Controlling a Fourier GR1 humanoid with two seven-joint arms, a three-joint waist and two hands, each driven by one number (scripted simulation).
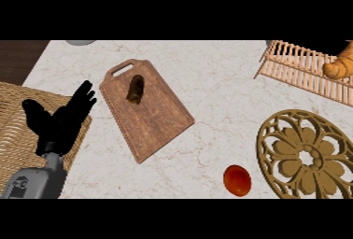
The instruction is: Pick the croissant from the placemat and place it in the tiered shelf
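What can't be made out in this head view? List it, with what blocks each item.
- Right hand: shows nowhere; only the left hand is in view.
- Croissant: cut off by the right edge.
- Tiered shelf: cut by the right edge, so its tiers can't be told apart.
- Dark item on the cutting board: too small to identify.
- Grey object: cut off by the top edge.

Even, soft light on the pale marble counter (207, 70); faint shadows.

A wooden cutting board (148, 112) carries a dark brown item (136, 89); a red tomato (237, 180) lies near a round trivet (307, 154).
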